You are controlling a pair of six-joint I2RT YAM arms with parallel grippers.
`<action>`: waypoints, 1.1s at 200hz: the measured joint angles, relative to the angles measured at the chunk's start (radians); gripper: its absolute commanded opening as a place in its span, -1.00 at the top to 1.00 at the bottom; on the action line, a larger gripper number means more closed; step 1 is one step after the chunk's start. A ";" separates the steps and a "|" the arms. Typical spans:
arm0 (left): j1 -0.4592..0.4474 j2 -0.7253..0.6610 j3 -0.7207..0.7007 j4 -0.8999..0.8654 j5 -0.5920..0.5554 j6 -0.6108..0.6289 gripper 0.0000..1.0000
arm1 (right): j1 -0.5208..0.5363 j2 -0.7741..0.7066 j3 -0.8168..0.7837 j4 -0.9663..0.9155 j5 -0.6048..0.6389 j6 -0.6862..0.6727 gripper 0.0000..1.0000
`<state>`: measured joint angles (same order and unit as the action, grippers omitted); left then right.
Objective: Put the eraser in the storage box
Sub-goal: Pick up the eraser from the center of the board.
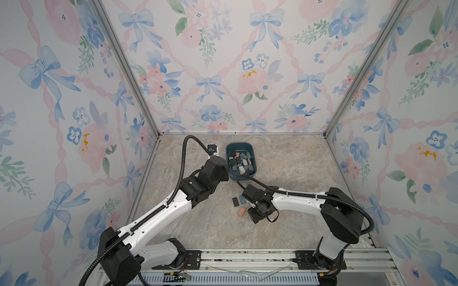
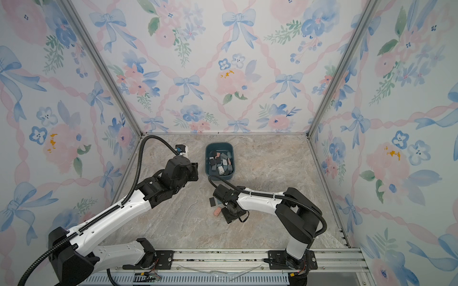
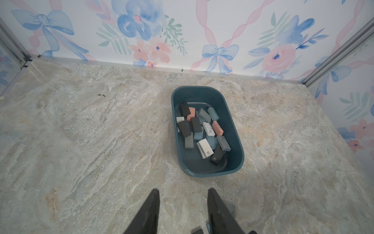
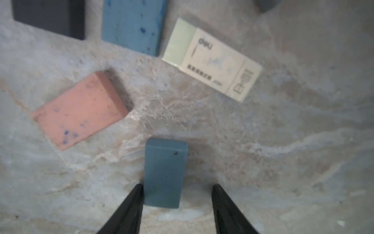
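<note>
1. Floral wallpaper (image 1: 223, 74) lines three sides of the cell, and a marbled desk (image 1: 285, 168) carries everything.
2. Left arm (image 1: 158, 215) reaches toward the back. The left claw (image 3: 183, 190) hangs spread and empty over bare desk, with the box (image 3: 202, 95) a little ahead of it.
3. Right arm (image 1: 297, 200) bends down nearer the front. The box lies well beyond the right claw (image 4: 177, 186), toward the back wall, and holds a pile (image 3: 202, 131) of erasers.
4. Teal eraser (image 4: 165, 174), which I take as the one in hand, lies flat on the desk between the right claw's fingers. That claw is spread: one finger touches the eraser's long side and the other stands clear, so nothing is pinched.
5. Its long axis runs straight out along the claw's reach, pointing away from the wrist, so the fingers would close across the short width. Only its near part sits between them.
6. Ahead of the claw lie a pink eraser (image 4: 81, 109) on the touching finger's side and a white eraser (image 4: 212, 60) on the other. Farther out are a blue eraser (image 4: 133, 24) and a black eraser (image 4: 50, 16).
7. Risks, as I judge them:
   - Uneven closing could shove or twist the teal eraser before the far finger arrives.
   - A grip so near one end may let it pivot or slip on the lift.
   - The left arm beside the box could crowd the carry.
</note>
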<state>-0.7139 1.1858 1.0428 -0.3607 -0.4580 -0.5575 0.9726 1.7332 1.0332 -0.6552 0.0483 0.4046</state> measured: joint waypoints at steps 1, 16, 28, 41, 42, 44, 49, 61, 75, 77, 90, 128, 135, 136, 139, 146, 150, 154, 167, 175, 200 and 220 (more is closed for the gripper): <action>0.000 0.000 0.000 0.000 0.000 0.000 0.17 | 0.000 0.000 0.000 0.000 0.000 0.001 -0.04; 0.000 0.000 0.000 0.000 -0.003 0.000 0.17 | 0.002 0.005 0.005 0.000 0.008 0.000 0.11; 0.000 -0.001 0.000 0.000 -0.004 0.000 0.17 | 0.005 0.007 0.006 0.001 0.012 -0.001 0.21; 0.000 -0.001 0.000 0.000 -0.006 0.000 0.17 | 0.006 0.008 0.008 0.000 0.013 -0.003 0.31; 0.000 -0.001 0.000 0.000 -0.006 0.000 0.18 | 0.006 0.008 0.008 0.001 0.013 -0.003 0.32; 0.000 -0.001 0.000 0.000 -0.006 0.000 0.18 | 0.006 0.008 0.008 0.000 0.013 -0.002 0.33; 0.000 -0.001 0.000 0.000 -0.006 0.000 0.18 | 0.006 0.008 0.008 0.001 0.013 0.000 0.37; 0.000 -0.001 0.000 0.000 -0.006 0.000 0.18 | 0.006 0.008 0.008 0.001 0.013 -0.005 0.42; 0.000 -0.001 0.000 0.000 -0.006 0.000 0.18 | 0.006 0.008 0.008 0.001 0.013 -0.004 0.45; 0.000 -0.001 0.000 0.000 -0.006 0.000 0.18 | 0.006 0.008 0.008 0.000 0.013 -0.003 0.46; 0.000 -0.001 0.000 0.000 -0.007 0.000 0.18 | 0.006 0.008 0.008 0.000 0.013 -0.004 0.46; 0.000 -0.001 0.000 0.000 -0.007 0.000 0.18 | 0.006 0.008 0.013 -0.004 0.012 -0.005 0.48; 0.000 -0.001 0.000 0.000 -0.007 0.000 0.18 | 0.006 0.008 0.014 -0.006 0.012 -0.005 0.48; 0.000 -0.001 0.000 0.000 -0.007 0.000 0.18 | 0.006 0.008 0.014 -0.006 0.012 -0.005 0.48; 0.000 -0.001 0.000 0.000 -0.007 0.000 0.18 | 0.006 0.008 0.015 -0.007 0.012 -0.005 0.48; 0.000 -0.001 0.000 0.000 -0.007 0.000 0.18 | 0.006 0.008 0.018 -0.010 0.013 -0.005 0.48; 0.000 -0.001 0.000 0.000 -0.007 0.000 0.18 | 0.006 0.008 0.019 -0.012 0.013 -0.005 0.48; 0.000 -0.001 0.000 0.000 -0.007 0.000 0.18 | 0.006 0.008 0.021 -0.014 0.013 -0.005 0.48; 0.000 0.000 0.000 0.000 -0.007 0.000 0.18 | 0.005 0.007 0.032 -0.026 0.013 -0.009 0.48; 0.000 0.000 0.000 0.000 -0.007 0.000 0.18 | 0.005 0.004 0.039 -0.032 0.013 -0.011 0.48; 0.000 0.000 0.000 0.000 -0.010 0.000 0.18 | -0.006 -0.035 0.064 -0.056 0.019 -0.024 0.48; 0.000 0.000 -0.002 0.000 -0.010 0.000 0.18 | -0.024 -0.079 0.100 -0.072 0.021 -0.040 0.47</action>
<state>-0.7139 1.1858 1.0405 -0.3603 -0.4679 -0.5575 0.9489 1.6539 1.1328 -0.7273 0.0692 0.3641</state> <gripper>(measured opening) 0.411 0.265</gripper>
